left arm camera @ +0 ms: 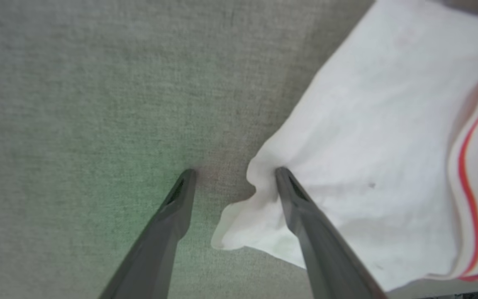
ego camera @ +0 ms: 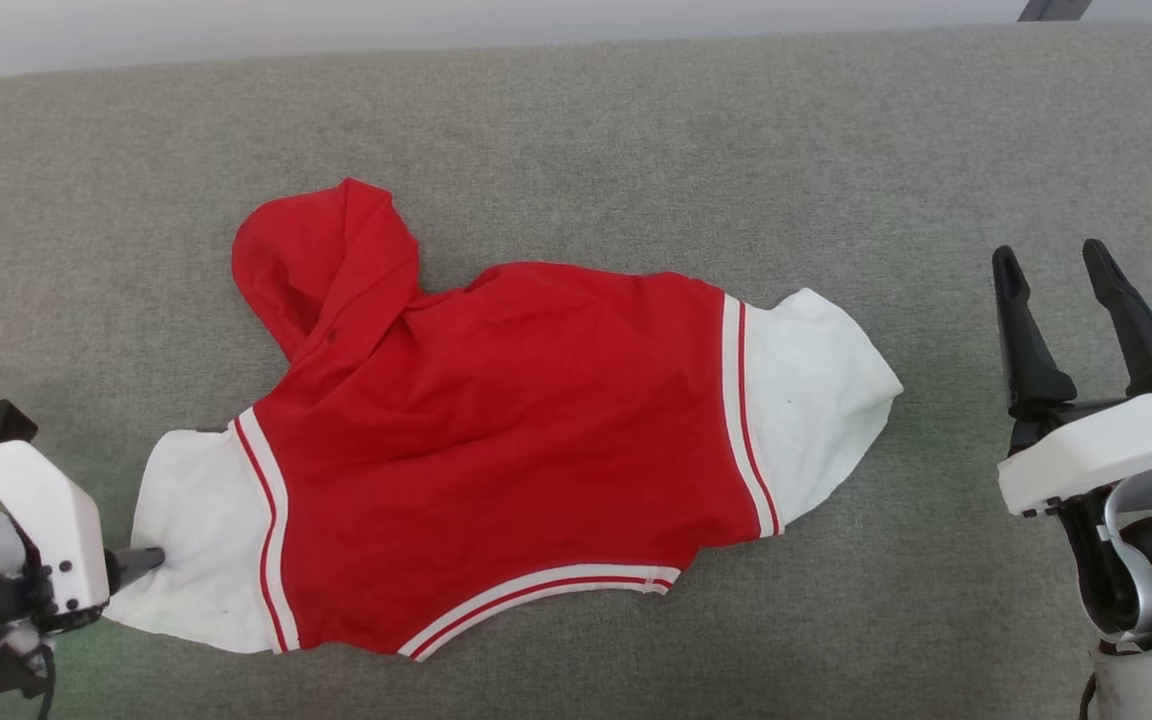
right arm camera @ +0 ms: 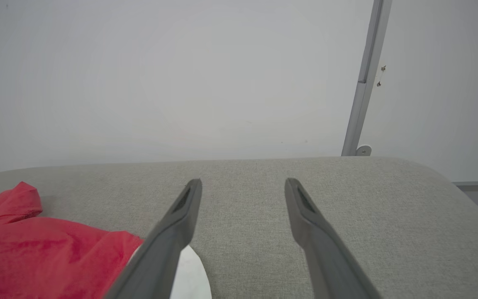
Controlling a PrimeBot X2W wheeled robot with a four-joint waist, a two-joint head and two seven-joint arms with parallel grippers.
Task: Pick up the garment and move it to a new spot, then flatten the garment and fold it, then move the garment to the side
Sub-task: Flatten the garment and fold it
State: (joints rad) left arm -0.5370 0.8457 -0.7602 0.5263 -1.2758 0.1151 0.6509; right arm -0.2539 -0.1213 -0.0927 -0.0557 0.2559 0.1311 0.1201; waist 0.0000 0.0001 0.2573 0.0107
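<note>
The garment point(ego camera: 516, 440), a bright red thin-fabric hooded shirt with white sleeve panels, lies spread mid-frame on the grey fabric-covered surface point(ego camera: 576, 130). My left gripper point(left arm camera: 234, 176), lower left, stands parted with one tip touching a sleeve and grips nothing. My right gripper point(ego camera: 1051, 255), far right, gapes empty. Flattening looks nearly done to me — folding and setting aside remain.

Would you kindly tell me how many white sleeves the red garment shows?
2: left sleeve at the left gripper, right sleeve at the opposite end.

The right gripper point(right arm camera: 243, 182) hangs with jaws wide apart above the grey pad point(right arm camera: 367, 216). The garment point(right arm camera: 35, 257) lies near left. A pole point(right arm camera: 365, 79) stands far right against the wall point(right arm camera: 160, 83).
</note>
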